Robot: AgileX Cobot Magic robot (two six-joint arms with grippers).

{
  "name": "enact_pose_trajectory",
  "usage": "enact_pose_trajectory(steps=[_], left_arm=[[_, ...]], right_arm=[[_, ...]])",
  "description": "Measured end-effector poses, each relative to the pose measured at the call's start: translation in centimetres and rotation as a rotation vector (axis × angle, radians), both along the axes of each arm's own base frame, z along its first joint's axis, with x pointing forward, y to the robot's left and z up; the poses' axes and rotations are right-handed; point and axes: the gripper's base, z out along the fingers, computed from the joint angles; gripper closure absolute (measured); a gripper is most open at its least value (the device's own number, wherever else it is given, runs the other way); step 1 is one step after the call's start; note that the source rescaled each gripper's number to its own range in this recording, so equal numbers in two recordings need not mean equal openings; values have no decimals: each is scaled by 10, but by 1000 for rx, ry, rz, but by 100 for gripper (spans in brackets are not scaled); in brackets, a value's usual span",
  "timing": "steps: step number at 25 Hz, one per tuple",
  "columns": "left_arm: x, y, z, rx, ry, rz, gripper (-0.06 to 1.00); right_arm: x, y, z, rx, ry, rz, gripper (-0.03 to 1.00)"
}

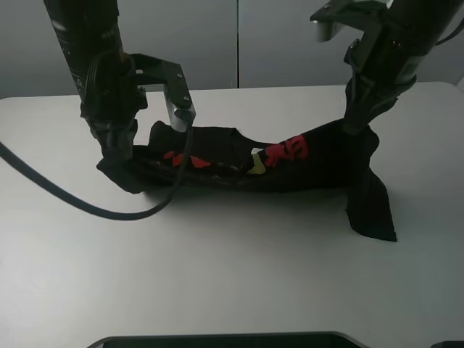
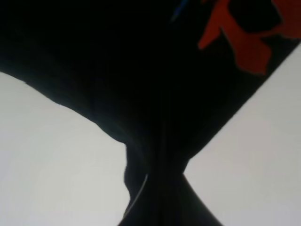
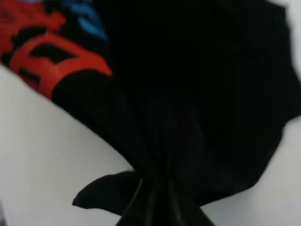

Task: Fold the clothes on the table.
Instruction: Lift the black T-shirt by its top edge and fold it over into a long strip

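Observation:
The clothes [image 1: 319, 163], a black T-shirt with red and yellow print, hang stretched between my two grippers above the white table [image 1: 232, 275]. My left gripper [image 1: 119, 148] is shut on the shirt's left end, well above the tabletop. My right gripper [image 1: 360, 123] is shut on the right end, held higher, and a sleeve [image 1: 371, 210] droops from it onto the table. In the left wrist view the black cloth [image 2: 141, 94] bunches into the jaws, with red print [image 2: 244, 42] beyond. The right wrist view shows gathered cloth [image 3: 188, 117] and red and blue print [image 3: 51, 61].
A black cable [image 1: 72, 199] loops from the left arm across the table's left side. A grey wall [image 1: 239, 43] stands behind the table's far edge. A dark edge [image 1: 232, 341] shows at the front of the exterior high view.

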Motion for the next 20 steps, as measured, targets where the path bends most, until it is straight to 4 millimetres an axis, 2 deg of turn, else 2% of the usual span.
enact_pose_trajectory(steps=[4,9,15,17,20], left_arm=[[-9,8,-16,46,55,-11,94],[-8,7,-19,41,35,-42,94],[28,-6,-19,-42,-338,-210,94],[42,-11,-23,-58,-459,-261,94],[58,-13,-34,-84,-552,-277,94]], right_arm=[[-13,-5,-31,-16,43,-4,94],[-13,-6,-46,1,-18,-28,94],[9,-4,-45,23,-262,-11,94],[19,-5,-49,7,-332,-14,94],[36,-11,-62,-2,-401,-57,94]])
